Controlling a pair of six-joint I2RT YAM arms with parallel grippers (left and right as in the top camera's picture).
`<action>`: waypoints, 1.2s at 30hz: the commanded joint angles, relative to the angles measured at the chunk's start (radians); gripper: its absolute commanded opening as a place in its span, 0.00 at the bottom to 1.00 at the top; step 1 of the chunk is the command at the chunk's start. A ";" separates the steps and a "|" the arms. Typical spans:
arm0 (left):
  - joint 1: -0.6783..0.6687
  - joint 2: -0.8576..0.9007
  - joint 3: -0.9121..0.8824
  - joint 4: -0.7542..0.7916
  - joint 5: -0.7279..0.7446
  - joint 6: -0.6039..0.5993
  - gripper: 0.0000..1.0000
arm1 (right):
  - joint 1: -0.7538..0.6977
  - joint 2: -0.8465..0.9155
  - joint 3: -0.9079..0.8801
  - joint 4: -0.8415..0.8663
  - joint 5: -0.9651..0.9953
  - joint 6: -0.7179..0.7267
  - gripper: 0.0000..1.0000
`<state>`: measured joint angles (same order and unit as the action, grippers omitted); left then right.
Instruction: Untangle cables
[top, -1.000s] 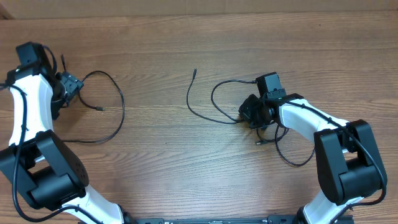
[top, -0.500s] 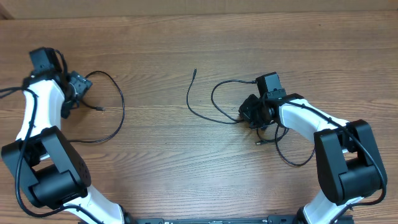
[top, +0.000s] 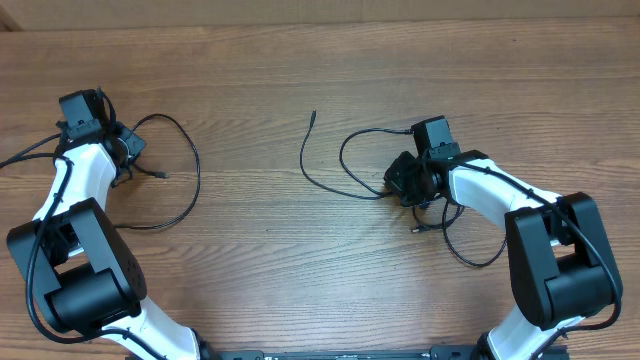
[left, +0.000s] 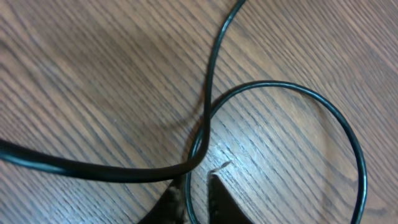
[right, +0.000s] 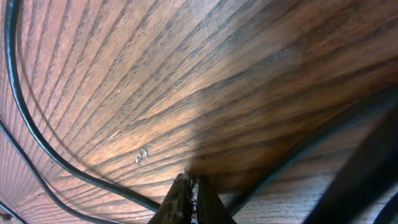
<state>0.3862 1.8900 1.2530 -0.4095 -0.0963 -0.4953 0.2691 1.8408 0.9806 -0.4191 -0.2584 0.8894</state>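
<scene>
One grasp is recorded: left end effector (left: 196, 188) is slightly open above looped cable (top: 198, 172) at the left of the surface (top: 260, 70); right end effector (right: 189, 194) is pinched on tangled cables (top: 341, 156) right of centre. Separating is judged not yet in hand; a left grasp is called for.

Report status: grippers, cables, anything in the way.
Left gripper jaws slightly open above left cable, looped over itself. Right gripper jaws shut at the table, hold unclear. Right cables overlap, partly hidden under right arm.
</scene>
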 joint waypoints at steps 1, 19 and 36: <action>-0.002 0.010 -0.008 0.019 0.017 0.018 0.28 | -0.003 0.025 -0.032 -0.020 0.056 0.000 0.04; -0.002 0.123 -0.006 0.225 0.134 0.159 0.17 | 0.000 0.025 -0.032 -0.020 0.072 0.001 0.05; -0.024 0.041 0.025 -0.064 0.308 0.180 0.33 | 0.000 0.025 -0.032 -0.016 0.075 0.001 0.06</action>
<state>0.3824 1.9926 1.2526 -0.4507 0.1913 -0.3317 0.2699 1.8408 0.9806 -0.4149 -0.2584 0.8898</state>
